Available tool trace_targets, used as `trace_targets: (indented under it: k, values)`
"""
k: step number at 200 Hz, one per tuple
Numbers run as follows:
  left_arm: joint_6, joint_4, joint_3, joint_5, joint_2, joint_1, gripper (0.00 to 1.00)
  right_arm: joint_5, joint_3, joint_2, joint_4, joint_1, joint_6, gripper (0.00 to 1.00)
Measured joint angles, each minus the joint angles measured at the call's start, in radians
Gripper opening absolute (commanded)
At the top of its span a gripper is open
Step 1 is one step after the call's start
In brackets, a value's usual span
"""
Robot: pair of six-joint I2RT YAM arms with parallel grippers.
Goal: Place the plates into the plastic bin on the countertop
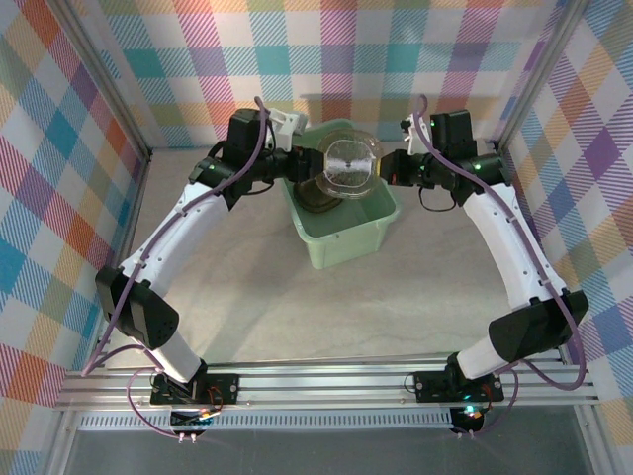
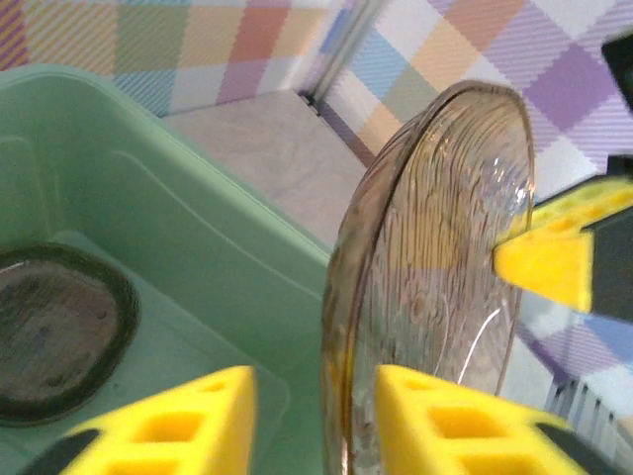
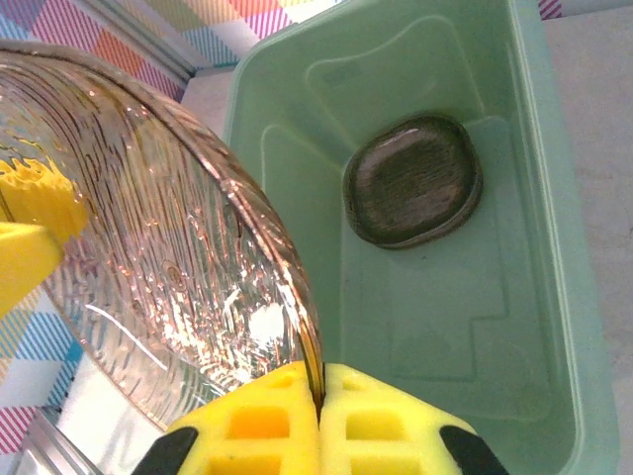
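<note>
A translucent brownish plate (image 1: pixel 348 166) hangs tilted on edge over the mint-green plastic bin (image 1: pixel 346 252), between the two grippers. My right gripper (image 3: pixel 319 416) is shut on the plate's (image 3: pixel 148 247) rim. My left gripper (image 2: pixel 316 416) is open: its yellow fingers straddle the opposite rim of the plate (image 2: pixel 435 247), with a clear gap on the left side. A dark stack of plates (image 3: pixel 413 180) lies flat on the bin's floor. In the top view the left gripper (image 1: pixel 315 163) and right gripper (image 1: pixel 384 166) face each other across the plate.
The bin (image 2: pixel 198 228) stands at the back middle of the beige countertop (image 1: pixel 297 307). Plaid walls (image 1: pixel 59 198) with metal posts close in the left, right and back sides. Both arms arch inward over the bin's far end.
</note>
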Motion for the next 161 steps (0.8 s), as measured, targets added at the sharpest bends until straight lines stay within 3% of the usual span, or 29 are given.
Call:
trace_targets:
  k: [27, 79, 114, 161]
  values:
    - [-0.031, 0.024, 0.018, -0.055, 0.000, 0.022, 0.62, 0.000, -0.003, 0.027, 0.042, 0.000, 0.095, 0.00]
    - [-0.056, 0.072, 0.009, -0.169, -0.009, 0.095, 0.64, 0.063, -0.004, 0.105, 0.104, 0.000, 0.331, 0.00]
    - [-0.061, 0.081, -0.038, -0.208, -0.040, 0.175, 0.64, 0.177, -0.022, 0.144, 0.111, 0.023, 0.529, 0.00]
    - [-0.064, 0.087, -0.084, -0.221, -0.048, 0.262, 0.64, 0.369, 0.037, 0.235, 0.092, 0.143, 0.749, 0.00]
